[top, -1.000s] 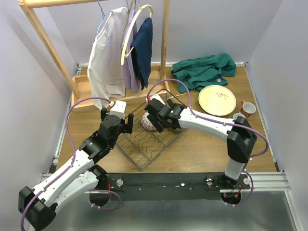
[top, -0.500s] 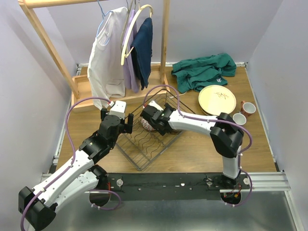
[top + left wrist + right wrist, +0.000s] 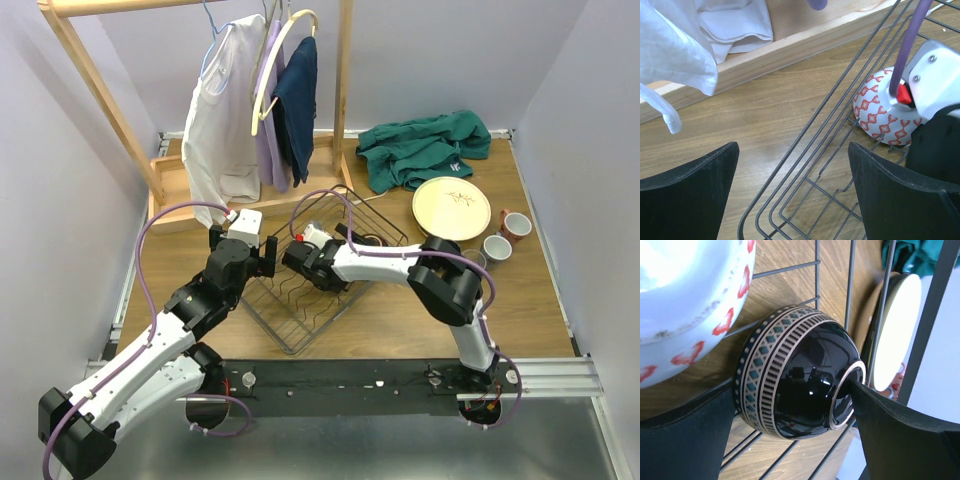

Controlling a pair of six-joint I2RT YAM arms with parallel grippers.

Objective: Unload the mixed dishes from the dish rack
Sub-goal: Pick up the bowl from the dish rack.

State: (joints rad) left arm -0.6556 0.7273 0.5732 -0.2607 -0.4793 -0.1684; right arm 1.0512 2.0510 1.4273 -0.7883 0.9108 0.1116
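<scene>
The black wire dish rack (image 3: pixel 300 310) sits at the table's middle. A white bowl with a red pattern (image 3: pixel 880 120) lies in it, also in the right wrist view (image 3: pixel 685 295). Beside it a glossy dark bowl (image 3: pixel 805 375) with a patterned band lies on its side on the wires (image 3: pixel 817 270). My right gripper (image 3: pixel 794 387) is wide open astride the dark bowl, one finger at its foot ring. In the top view one of its fingers shows beside the arm. My left gripper (image 3: pixel 794 200) is open and empty over the rack's left corner (image 3: pixel 826 107), also in the top view (image 3: pixel 268 258).
A cream plate (image 3: pixel 451 207), a red cup (image 3: pixel 517 225), a grey cup (image 3: pixel 496 247) and a darker cup (image 3: pixel 472 258) stand on the table at the right. A green cloth (image 3: pixel 425 148) lies at the back. A wooden clothes rack with garments (image 3: pixel 250 110) stands behind the dish rack.
My right arm has folded and carried its gripper left and down into the rack, to the dark bowl. The left arm has not moved.
</scene>
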